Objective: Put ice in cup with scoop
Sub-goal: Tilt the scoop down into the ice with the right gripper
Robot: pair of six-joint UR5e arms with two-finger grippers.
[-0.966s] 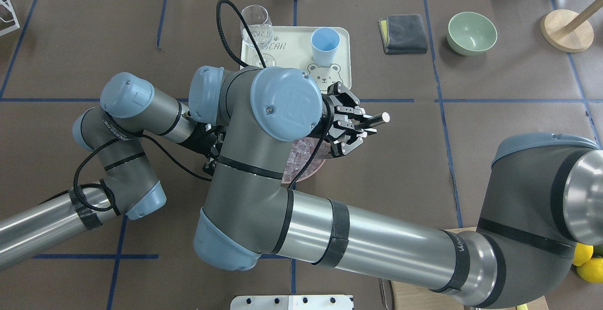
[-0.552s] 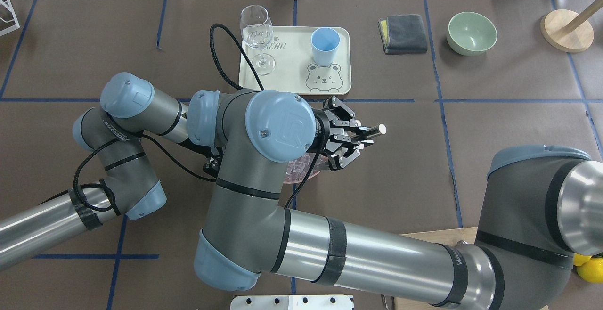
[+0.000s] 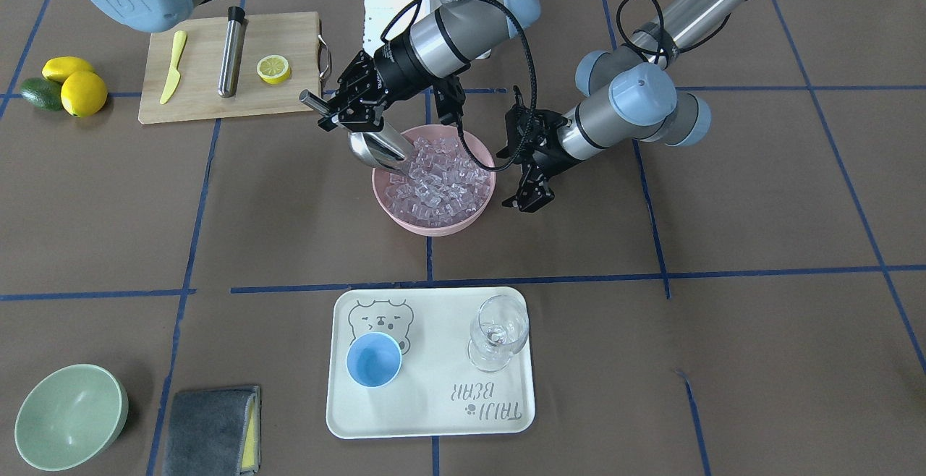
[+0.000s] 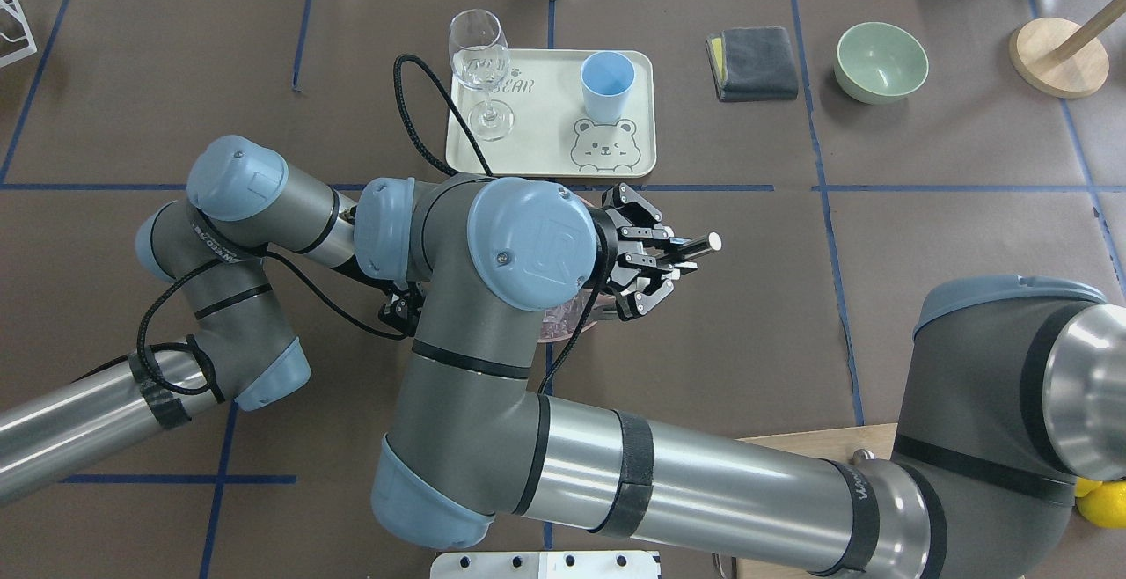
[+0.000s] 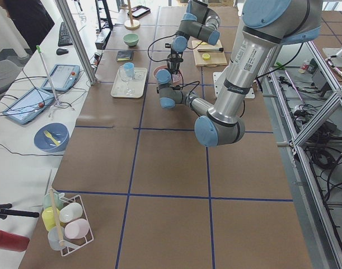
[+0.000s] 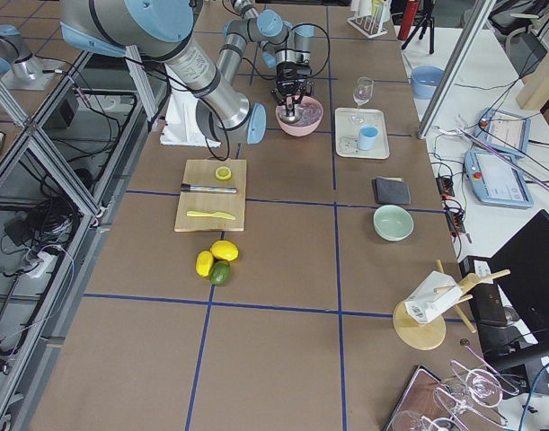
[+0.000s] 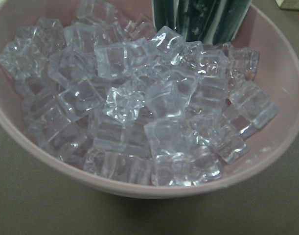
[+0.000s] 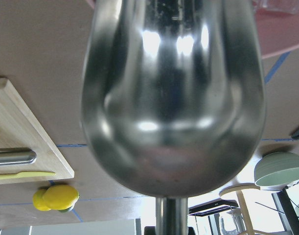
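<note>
From left to right across your front-facing view, you see the right gripper [image 3: 340,111] clenched on the scoop [image 3: 380,149] by its rod handle, trough tipped down into the ice [image 3: 438,179] heaped in the pink bowl [image 3: 434,228]; just beside the bowl's other rim, the left gripper [image 3: 527,201] hangs released, holding nothing. The cup [image 3: 373,360] stands upright on the tray [image 3: 434,418], well apart from the bowl
</note>
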